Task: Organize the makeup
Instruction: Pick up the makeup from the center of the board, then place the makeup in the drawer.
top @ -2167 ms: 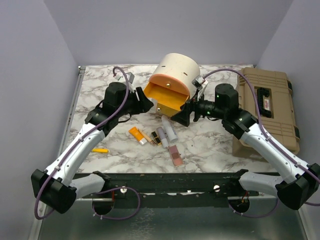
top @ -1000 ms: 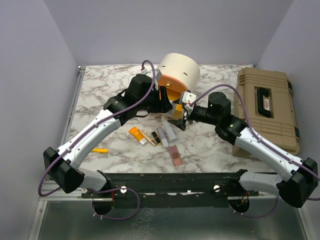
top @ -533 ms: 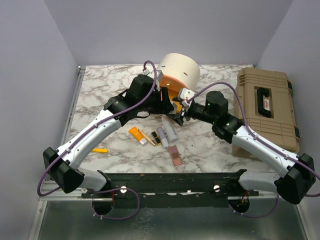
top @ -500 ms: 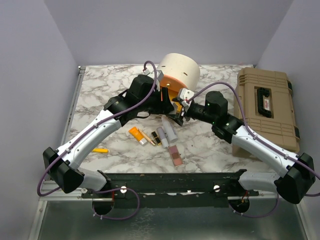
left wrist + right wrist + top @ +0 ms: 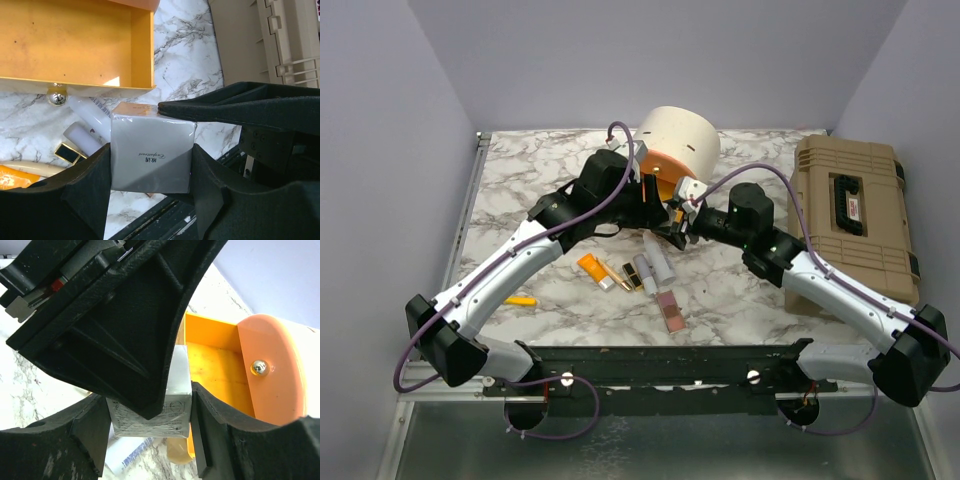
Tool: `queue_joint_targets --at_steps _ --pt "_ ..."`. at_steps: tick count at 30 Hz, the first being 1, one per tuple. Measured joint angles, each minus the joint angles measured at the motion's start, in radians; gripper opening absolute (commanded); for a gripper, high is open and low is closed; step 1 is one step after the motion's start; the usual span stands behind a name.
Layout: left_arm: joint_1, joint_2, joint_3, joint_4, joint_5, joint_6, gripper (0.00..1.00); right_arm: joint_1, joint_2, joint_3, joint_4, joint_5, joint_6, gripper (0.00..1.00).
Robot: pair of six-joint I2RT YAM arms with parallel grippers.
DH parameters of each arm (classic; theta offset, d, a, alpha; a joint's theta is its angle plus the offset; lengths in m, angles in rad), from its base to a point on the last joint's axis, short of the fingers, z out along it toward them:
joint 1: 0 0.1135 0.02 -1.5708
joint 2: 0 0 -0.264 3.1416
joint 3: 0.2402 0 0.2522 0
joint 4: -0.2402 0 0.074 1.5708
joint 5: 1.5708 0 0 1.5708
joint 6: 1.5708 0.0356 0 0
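Observation:
A small white square compact sits between my left gripper's fingers, above the marble table in front of the open orange drawer. My right gripper has its fingers against the same compact from the other side. In the top view the two grippers meet at the drawer, left and right. On the table lie an orange tube, gold-black lipsticks, white tubes and a pink palette.
The cream cylindrical case stands behind the grippers with its orange drawer pulled out. A tan toolbox lies at the right. A small yellow item lies at the front left.
Both arms swung in from either side of the case and met in front of the drawer. In the last half second the right gripper edged a little nearer the left one.

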Motion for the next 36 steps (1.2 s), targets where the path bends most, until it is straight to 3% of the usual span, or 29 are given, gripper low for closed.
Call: queue_joint_targets --at_steps 6,13,24,36 --pt "-0.003 -0.010 -0.001 -0.004 -0.043 -0.003 0.82 0.000 -0.002 -0.012 0.025 0.006 0.026 0.36" --pt "-0.004 -0.074 -0.006 0.013 -0.166 -0.031 0.97 0.000 -0.002 -0.036 0.022 0.026 0.070 0.32" --pt "-0.002 -0.196 -0.105 0.031 -0.386 -0.095 0.99 0.000 0.019 -0.035 0.032 0.146 0.147 0.32" --pt "0.013 -0.216 -0.195 0.038 -0.440 -0.129 0.99 0.000 0.103 0.043 0.054 0.306 0.248 0.32"
